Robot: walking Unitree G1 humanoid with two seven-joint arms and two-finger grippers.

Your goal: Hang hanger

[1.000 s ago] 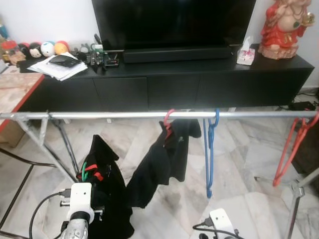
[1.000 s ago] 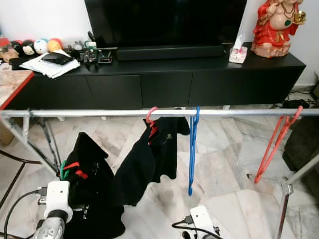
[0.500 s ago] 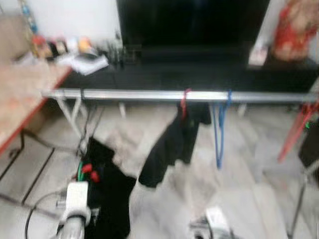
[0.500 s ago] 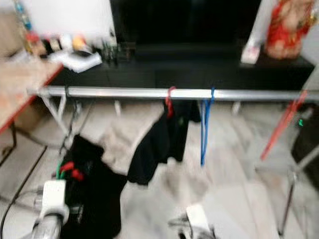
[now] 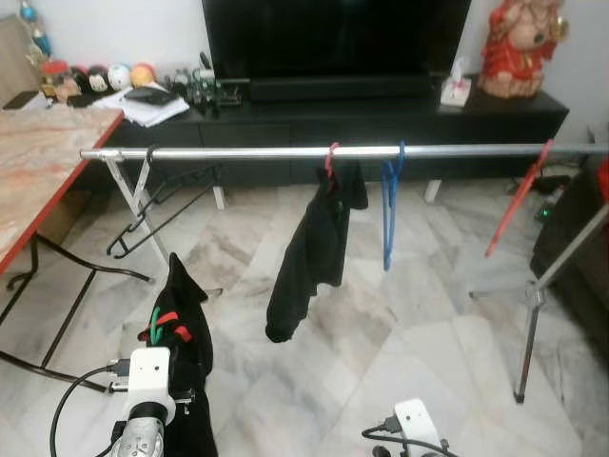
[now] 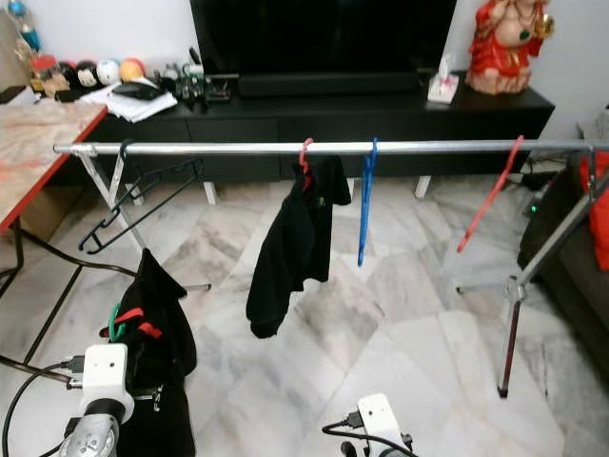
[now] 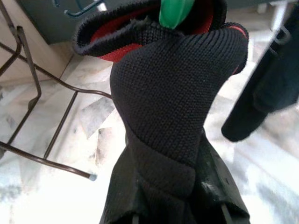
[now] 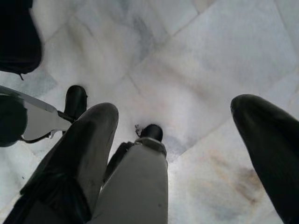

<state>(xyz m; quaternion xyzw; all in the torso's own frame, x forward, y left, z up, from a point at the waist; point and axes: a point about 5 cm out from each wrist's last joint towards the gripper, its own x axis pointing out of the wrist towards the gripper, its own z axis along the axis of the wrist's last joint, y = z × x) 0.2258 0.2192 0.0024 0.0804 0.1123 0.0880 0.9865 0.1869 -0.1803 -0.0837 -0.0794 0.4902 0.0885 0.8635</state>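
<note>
My left gripper is shut on a green hanger that carries a black garment with a red-lined collar; the cloth hides most of its fingers. It hangs low at the front left, well short of the silver rail. On the rail hang an empty black hanger, a black garment on a red hanger, a blue hanger and a red hanger. My right gripper is open and empty, pointing down at the marble floor.
A marble-topped table with a red edge stands at the left. The rack's legs splay out on the right, beside a dark sofa. Behind the rail are a black TV cabinet, a TV and a red statue.
The whole view has pulled back and shifted, so the camera moved: the rail now sits farther away and more floor shows. The left gripper still holds the hanger and garment.
</note>
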